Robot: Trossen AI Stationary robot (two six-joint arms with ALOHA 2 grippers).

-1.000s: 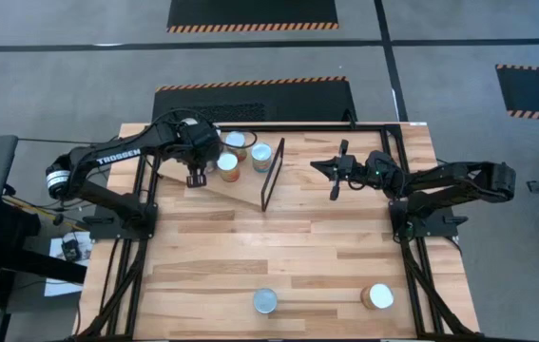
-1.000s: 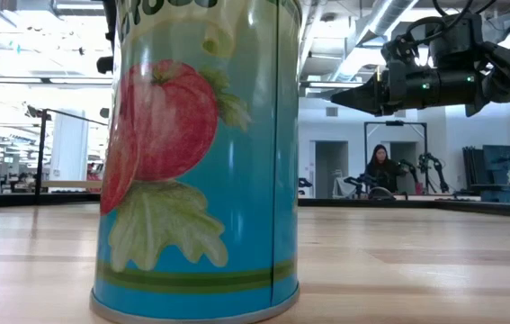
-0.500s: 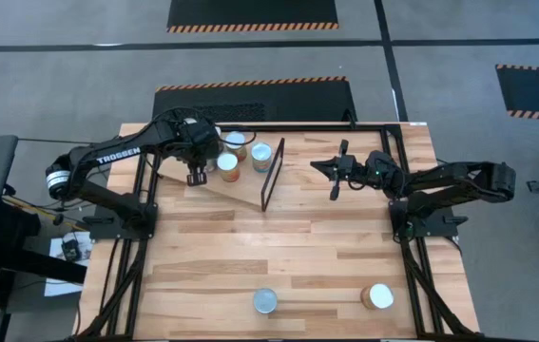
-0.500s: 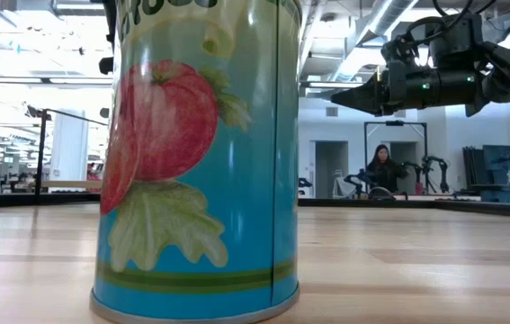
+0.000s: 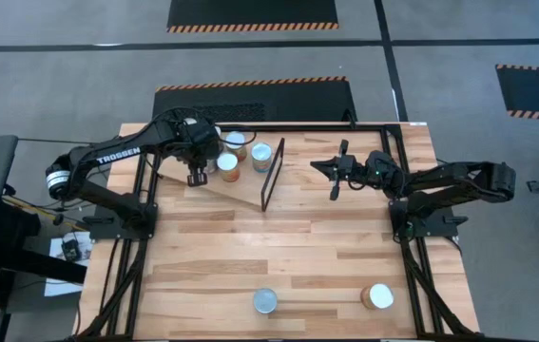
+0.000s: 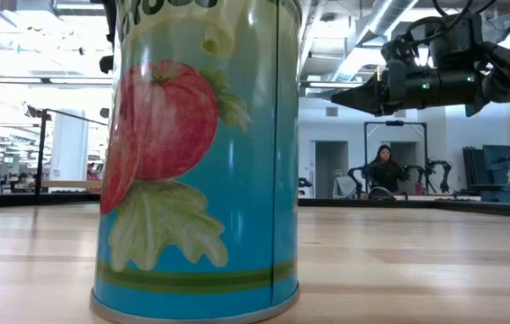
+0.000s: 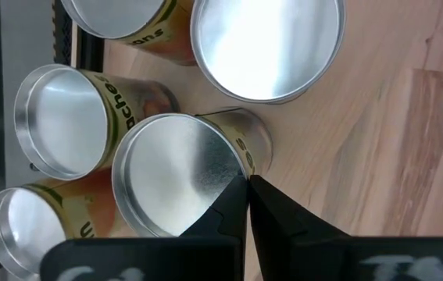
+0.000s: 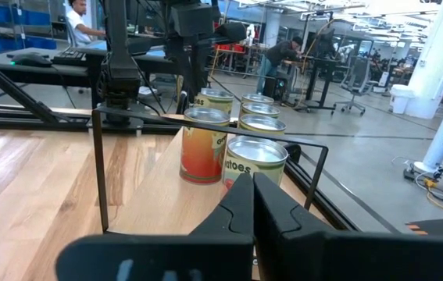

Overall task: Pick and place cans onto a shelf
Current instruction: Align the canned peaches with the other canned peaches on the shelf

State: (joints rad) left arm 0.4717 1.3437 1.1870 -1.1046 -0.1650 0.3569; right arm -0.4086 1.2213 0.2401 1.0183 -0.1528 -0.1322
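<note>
Mostly done, judging by the layout. Gathered on the shelf (image 5: 240,185), at the far end of the counter (image 5: 288,247): a cluster of cans (image 7: 178,176), five silver tops countable from the left wrist view, all upright and packed close, some touching. Bounded on one side by the thin black frame (image 5: 271,173).

Left to move, apparently: two more near the counter's front edge, a grey-topped can (image 5: 265,301) and a pale-topped can (image 5: 377,296), well apart from the shelf and from each other. One of the two fills the low view with a blue label and a tomato picture; cannot tell which.

Left gripper (image 5: 196,177) clenched on nothing, hanging just over the cluster, tips beside the rim of the middle can. Right gripper (image 5: 318,167) likewise pinched shut and empty, raised above the counter just beyond the frame, aimed toward the shelf.

Nothing in transit. Next, probably, the left gripper opening over the cluster.
</note>
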